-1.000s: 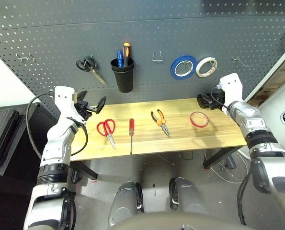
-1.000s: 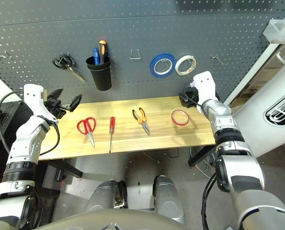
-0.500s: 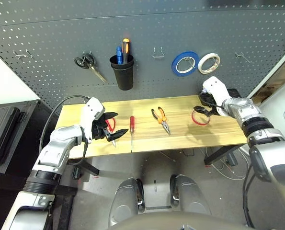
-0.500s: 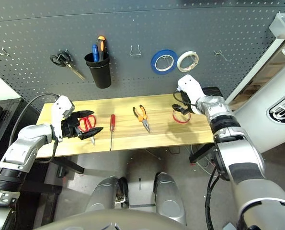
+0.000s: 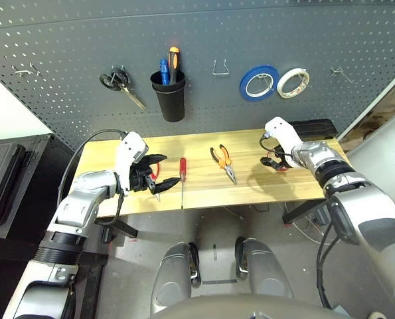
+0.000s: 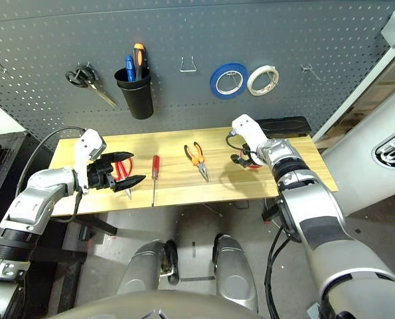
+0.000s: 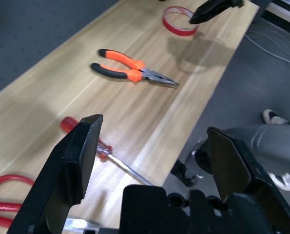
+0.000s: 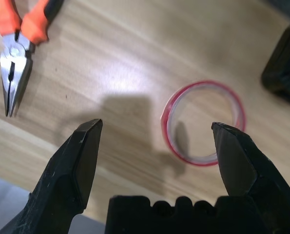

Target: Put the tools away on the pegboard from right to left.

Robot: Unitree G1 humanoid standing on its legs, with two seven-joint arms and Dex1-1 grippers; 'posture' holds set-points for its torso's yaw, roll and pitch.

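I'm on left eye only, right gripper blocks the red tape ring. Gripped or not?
Observer: Not gripped. In the right wrist view the right gripper's jaws are open and the tape ring lies on the table, one fingertip overlapping its rim.
Operator: Left gripper has the red scissors?
Observer: No. The left wrist view shows nothing between its open jaws; the scissors lie on the table.
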